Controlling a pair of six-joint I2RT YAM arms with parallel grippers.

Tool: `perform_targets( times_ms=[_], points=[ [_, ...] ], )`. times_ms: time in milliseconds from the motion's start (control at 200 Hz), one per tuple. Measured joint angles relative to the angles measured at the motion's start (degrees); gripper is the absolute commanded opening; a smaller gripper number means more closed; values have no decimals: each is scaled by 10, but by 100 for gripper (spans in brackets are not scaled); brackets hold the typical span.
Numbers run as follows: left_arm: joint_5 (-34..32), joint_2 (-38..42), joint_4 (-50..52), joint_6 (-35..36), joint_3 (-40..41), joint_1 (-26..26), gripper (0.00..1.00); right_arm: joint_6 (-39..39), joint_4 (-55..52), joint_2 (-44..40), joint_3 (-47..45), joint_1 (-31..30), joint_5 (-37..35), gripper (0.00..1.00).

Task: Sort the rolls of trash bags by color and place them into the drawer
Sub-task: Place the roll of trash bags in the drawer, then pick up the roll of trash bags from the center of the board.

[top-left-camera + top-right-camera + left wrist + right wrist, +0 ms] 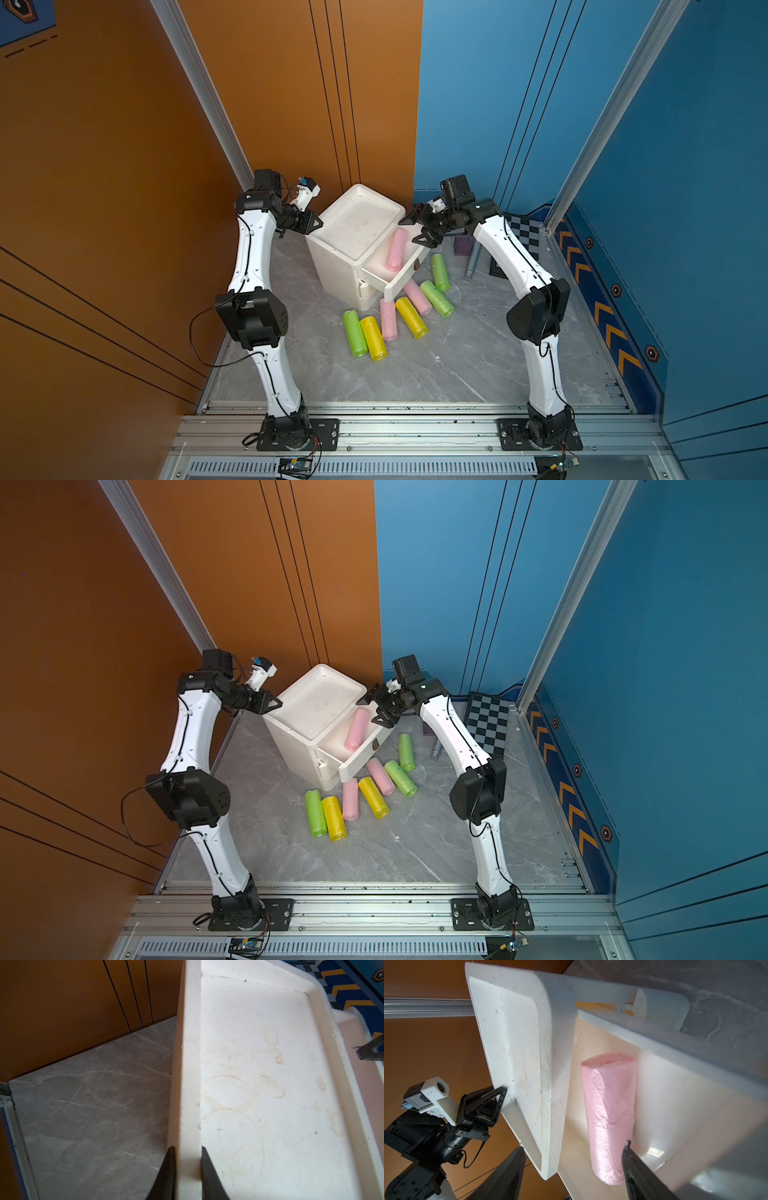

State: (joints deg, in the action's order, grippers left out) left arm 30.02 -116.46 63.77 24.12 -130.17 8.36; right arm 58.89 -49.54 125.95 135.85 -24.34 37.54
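Note:
A white cabinet (357,220) stands at the back with its top drawer (405,278) pulled out. One pink roll (396,249) (608,1115) lies in the drawer. My right gripper (417,226) (574,1145) hovers open over that roll's far end, not touching it. My left gripper (318,224) (187,1148) is shut on the cabinet's raised top rim (189,1084). In front of the drawer, on the floor, lie two pink rolls (388,319) (417,296), two yellow rolls (373,337) (411,316) and three green rolls (354,332) (436,298) (440,272).
A slim grey tube (471,262) and a purple block (462,245) lie right of the drawer, under my right arm. A checkerboard (525,232) sits in the back right corner. Orange and blue walls close in the marble floor (457,365).

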Motion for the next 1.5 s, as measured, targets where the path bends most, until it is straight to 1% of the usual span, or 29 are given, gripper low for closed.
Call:
perform_targets(
  times_ms=[75, 130, 225, 300, 385, 465, 571, 651, 816, 961, 1321, 1501],
  points=[
    [0, 0, 0, 0, 0, 0, 0, -7, 0, -15, -13, 6, 0, 74],
    [0, 0, 0, 0, 0, 0, 0, -24, 0, -41, -43, 12, 0, 75],
    [0, 0, 0, 0, 0, 0, 0, -84, -3, -113, -121, 18, -5, 78],
    [0, 0, 0, 0, 0, 0, 0, -158, -16, -180, -193, 11, -38, 79],
    [0, 0, 0, -1, 0, 0, 0, -247, -31, -249, -289, -21, -105, 80],
    [0, 0, 0, -2, 0, 0, 0, -309, -37, -283, -380, -62, -158, 79],
    [0, 0, 0, -2, 0, 0, 0, -365, -25, -280, -485, -115, -220, 78],
    [0, 0, 0, -2, 0, 0, 0, -384, -14, -264, -536, -135, -255, 78],
    [0, 0, 0, -2, 0, 0, 0, -410, 30, -253, -565, -134, -309, 77],
    [0, 0, 0, -2, 0, 0, 0, -429, 98, -253, -584, -132, -337, 77],
    [0, 0, 0, -2, 0, 0, 0, -448, 224, -253, -665, -117, -343, 76],
    [-1, 0, 0, -2, 0, 0, 0, -451, 273, -252, -678, -114, -337, 76]
  ],
)
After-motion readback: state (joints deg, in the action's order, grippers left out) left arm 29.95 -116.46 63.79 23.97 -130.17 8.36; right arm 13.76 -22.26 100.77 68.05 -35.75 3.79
